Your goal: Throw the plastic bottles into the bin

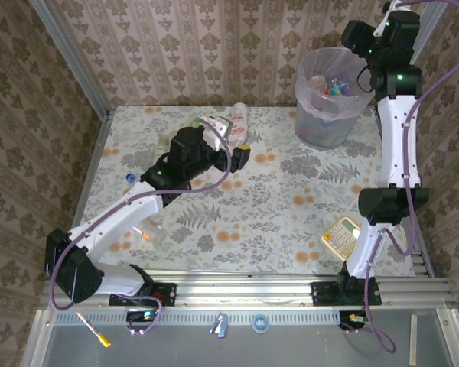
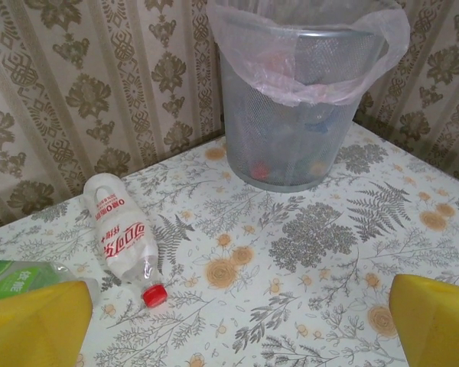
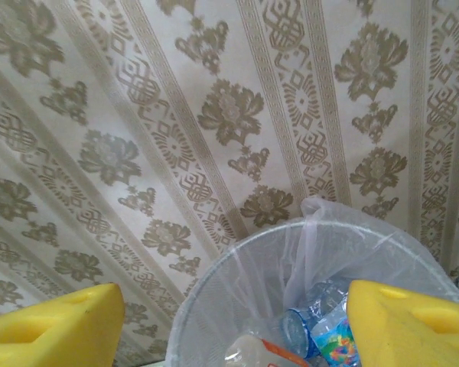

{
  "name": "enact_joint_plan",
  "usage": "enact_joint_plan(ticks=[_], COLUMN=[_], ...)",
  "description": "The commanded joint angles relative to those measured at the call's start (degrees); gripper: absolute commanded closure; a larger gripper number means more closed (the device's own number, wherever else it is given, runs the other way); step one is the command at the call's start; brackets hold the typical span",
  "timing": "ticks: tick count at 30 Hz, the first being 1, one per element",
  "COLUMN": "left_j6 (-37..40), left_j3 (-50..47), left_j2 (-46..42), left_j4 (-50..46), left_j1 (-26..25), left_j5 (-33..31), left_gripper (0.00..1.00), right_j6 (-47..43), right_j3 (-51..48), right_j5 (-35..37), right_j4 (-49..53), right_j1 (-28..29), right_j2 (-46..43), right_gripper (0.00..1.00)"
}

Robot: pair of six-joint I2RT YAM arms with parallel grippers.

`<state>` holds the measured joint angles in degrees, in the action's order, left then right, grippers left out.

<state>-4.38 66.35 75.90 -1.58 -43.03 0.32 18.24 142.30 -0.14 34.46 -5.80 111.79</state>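
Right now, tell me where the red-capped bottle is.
In the left wrist view the red-capped bottle lies on its side left of the bin, with a green-labelled bottle at its left.

1. One bin [image 1: 321,130].
2. Four plastic bottles lie on the table left of the bin: a white bottle [image 2: 122,241] with a red cap, a green-labelled bottle [image 2: 19,279], a clear bottle with a blue cap and a clear bottle with an orange cap.
3. At least three bottles inside the bin [image 3: 302,327]; the heap hides any more.
4. One calculator [image 1: 342,235], nearer the arm bases than the bin.
5. Two grippers: left gripper [image 2: 233,329], right gripper [image 3: 229,325].
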Motion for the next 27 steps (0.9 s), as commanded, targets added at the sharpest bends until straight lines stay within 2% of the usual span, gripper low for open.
enact_joint_plan(ticks=[1, 8, 17, 22, 27], left_j6=[-1.1, -1.2, -2.7, -5.1, -10.8], left_j3=[-0.9, -1.7, -2.1, -1.8, -0.3], left_j2=[-1.5, -2.5, -3.5, -3.5, -2.8], left_j4=[-2.0, -2.6, -5.3, -8.1, -13.4], left_j1=[0.3, 0.3, 0.4, 1.0, 3.4], left_j5=[-1.0, -1.4, -3.3, -4.6, -6.3], left_gripper=[0.00, 0.00, 0.00, 0.00, 0.00], right_j6=[0.4, -0.1, -1.4, -2.1, -3.1], right_j3=[-0.9, -1.3, -6.5, -13.8, -16.0], right_j5=[-1.2, -2.1, -5.8, -9.2, -10.4], right_j4=[-1.2, 0.4, -1.8, -8.1, -8.9], right_j1=[0.0, 0.0, 0.0, 0.1, 0.0], right_j2=[-2.6, -3.9, -7.6, -11.6, -13.4], right_gripper=[0.21, 0.18, 0.00, 0.00, 0.00])
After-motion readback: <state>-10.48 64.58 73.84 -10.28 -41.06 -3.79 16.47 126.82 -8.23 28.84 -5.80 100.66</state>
